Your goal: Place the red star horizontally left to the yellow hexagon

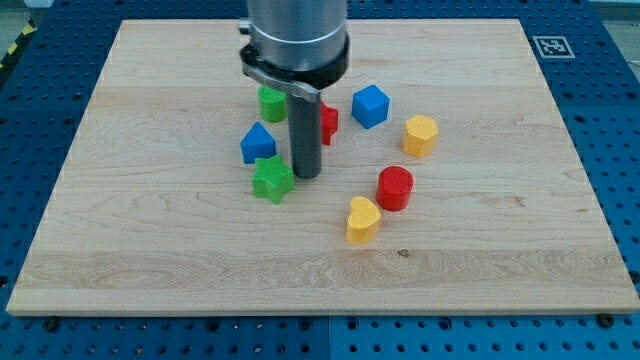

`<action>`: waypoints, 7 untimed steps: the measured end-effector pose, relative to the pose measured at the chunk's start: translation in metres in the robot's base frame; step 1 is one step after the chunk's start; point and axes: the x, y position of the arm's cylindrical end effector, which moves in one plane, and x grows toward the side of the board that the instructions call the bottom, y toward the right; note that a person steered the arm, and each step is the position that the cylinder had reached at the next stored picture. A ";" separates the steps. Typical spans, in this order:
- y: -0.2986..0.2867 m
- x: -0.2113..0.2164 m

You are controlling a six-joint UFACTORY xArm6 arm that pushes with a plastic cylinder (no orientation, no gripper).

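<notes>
Red block point(329, 122), possibly star, hemmed: rod point(304, 140) left, blue cube point(369, 105) right.

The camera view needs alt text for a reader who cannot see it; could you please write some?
My tip rests on a wooden board beside a green star, with a red block partly hidden behind the rod. Around it lie a blue block, a green block, a blue cube, a yellow hexagon, a red cylinder and a yellow heart.

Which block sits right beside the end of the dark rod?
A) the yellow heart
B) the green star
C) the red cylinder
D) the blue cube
B: my tip ends just to the view's right of the green star, far nearer than any other block listed.
</notes>
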 end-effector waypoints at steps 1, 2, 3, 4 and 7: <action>0.005 -0.017; -0.007 -0.026; -0.030 -0.026; -0.062 -0.026; -0.053 -0.033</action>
